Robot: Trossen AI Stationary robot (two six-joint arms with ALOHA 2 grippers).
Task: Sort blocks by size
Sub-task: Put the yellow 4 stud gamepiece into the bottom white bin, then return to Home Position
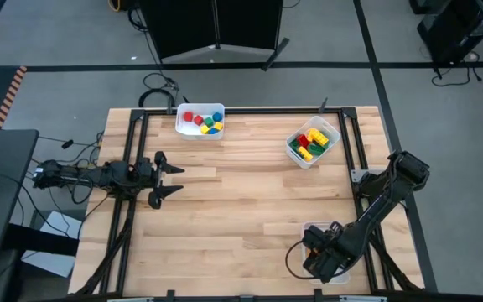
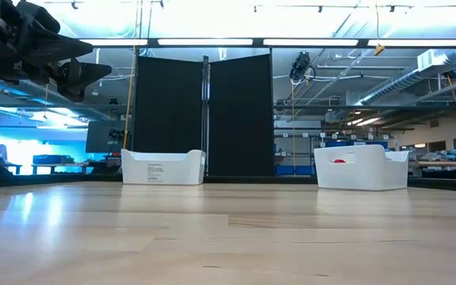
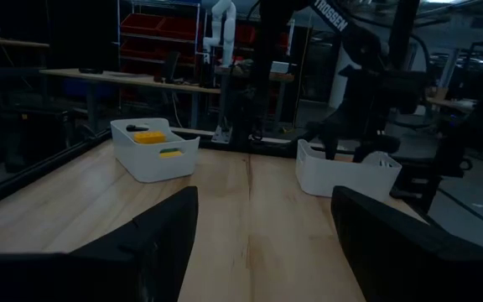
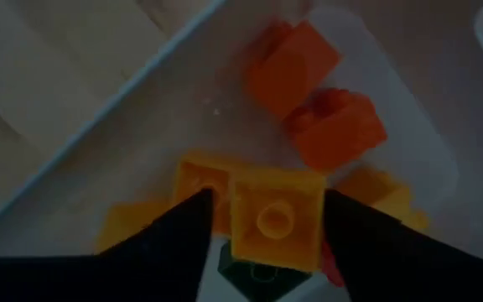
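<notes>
Black folding screen (image 2: 204,115) under strip lights (image 2: 204,41), grey floor (image 1: 57,50).

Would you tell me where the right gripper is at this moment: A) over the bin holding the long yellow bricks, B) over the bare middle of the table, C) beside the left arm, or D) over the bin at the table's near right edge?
D: the high view shows the right gripper over the near-right bin, and its wrist view looks down on orange and yellow blocks inside.

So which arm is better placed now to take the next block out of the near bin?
The right. Its pincer hangs directly over the near bin, with a yellow block between its fingers. The left pincer waits open, raised above bare table at the left side, away from every bin.
</notes>
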